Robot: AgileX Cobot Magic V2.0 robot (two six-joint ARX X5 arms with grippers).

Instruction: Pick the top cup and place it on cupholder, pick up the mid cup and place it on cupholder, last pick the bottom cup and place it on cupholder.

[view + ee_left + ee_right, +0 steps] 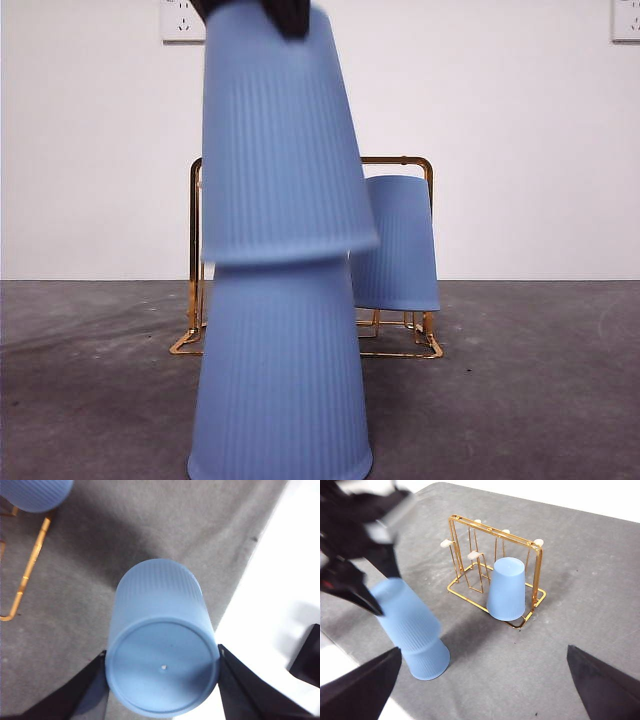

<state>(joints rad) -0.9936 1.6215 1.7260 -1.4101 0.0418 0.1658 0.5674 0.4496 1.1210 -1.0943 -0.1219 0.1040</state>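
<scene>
The left pincer (162, 667) grips the mid cup (282, 140) by its closed base, one black jaw on each side, holding it tilted and partly lifted off the bottom cup (282, 375), which stands upside down on the grey tabletop (520, 380) near the front. Behind them, farther back, the gold cupholder (492, 565) carries one blue cup (506, 596) inverted at its right end. The right pincer (482, 690) hangs apart, jaws spread wide and empty.
</scene>
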